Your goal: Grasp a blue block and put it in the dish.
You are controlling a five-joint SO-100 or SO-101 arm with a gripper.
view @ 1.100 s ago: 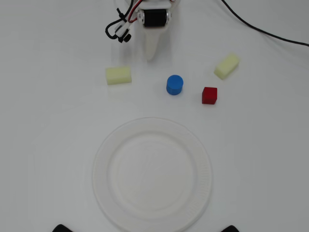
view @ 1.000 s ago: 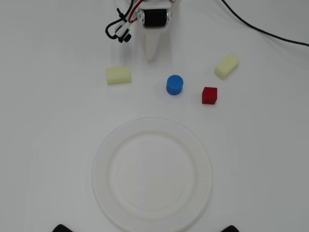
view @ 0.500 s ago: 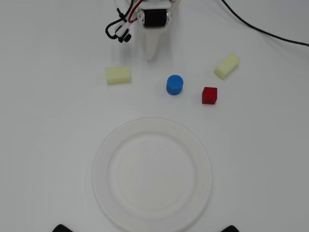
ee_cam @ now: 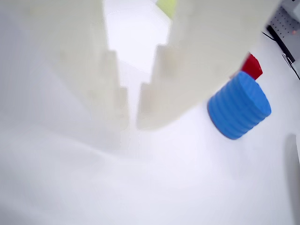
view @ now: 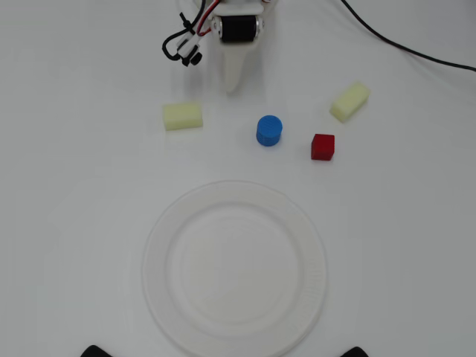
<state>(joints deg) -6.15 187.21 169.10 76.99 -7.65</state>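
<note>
Nothing is done yet: the dish [view: 234, 268] lies bare on the tabletop [view: 74, 223]. Above the dish in the overhead view, the blue block [view: 269, 131] stands upright on its flat end, round top up, no long axis to speak of. Right of it sits a red cube [view: 323, 146]. The claw [ee_cam: 132, 123] hangs clenched and empty, beside the block; grasp and carry remain.

The blue block [view: 269, 131], a short bright blue cylinder, stands upright on its flat end just below and a touch right of the gripper [view: 234, 88] tip in the overhead view, clear of it. The wrist view shows its ribbed side. The dish [view: 234, 268], a big round white plate with ribbed rim, lies empty well beyond.
</note>
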